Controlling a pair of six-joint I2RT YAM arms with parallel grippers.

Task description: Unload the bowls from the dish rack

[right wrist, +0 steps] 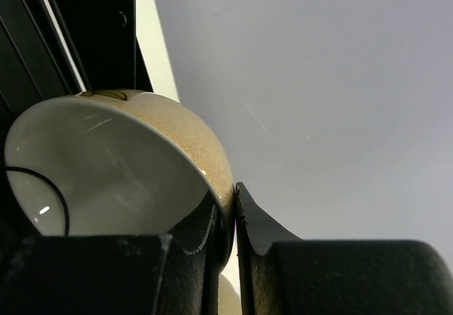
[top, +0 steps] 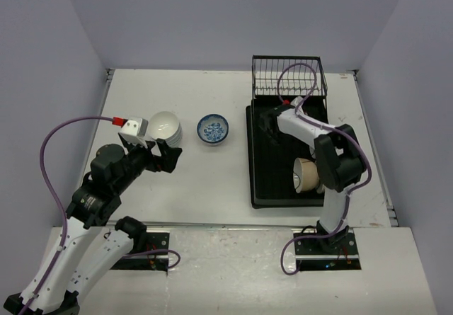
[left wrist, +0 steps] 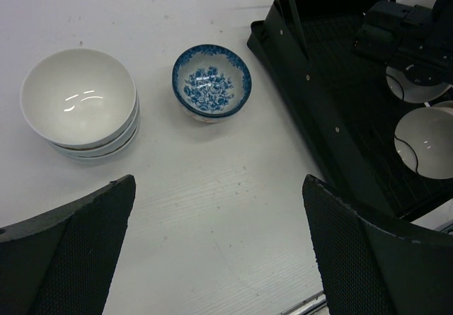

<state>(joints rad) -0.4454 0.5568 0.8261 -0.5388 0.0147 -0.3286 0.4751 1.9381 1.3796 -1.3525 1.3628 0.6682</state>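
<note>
Tan bowl (right wrist: 120, 166), white inside, lies tipped on its side in the dish rack (top: 258, 166). The right gripper (right wrist: 231, 200) pinches its wall at the rim, one finger inside and one outside, the jaws nearly together with only the bowl's wall between them. From above, the right arm covers the grip. A bowl under the elbow (top: 306, 175) shows tan and on its side in the tray, and I cannot tell whether it is the pinched one.

A rim pinch on glazed ware is, I judge, the weak spot: the bowl hangs from one edge and may pivot or slip. Best to squeeze firmly and raise it straight up until its lowest edge is above the rack's raised rim. Only then carry it left, slowly, with no sudden wrist turns.

Out on the table (top: 212, 180), a stack of white bowls (top: 165, 126) and a blue-patterned bowl (top: 212, 128) stand upright, near each other but apart. The bare spot on the near side of the blue-patterned bowl looks like the safest landing place. Turn the bowl mouth-up and let its foot touch down before the fingers part. The left gripper (left wrist: 216, 187) hovers spread wide on the near side of the stack, holding nothing, so the path should stay clear of it.
</note>
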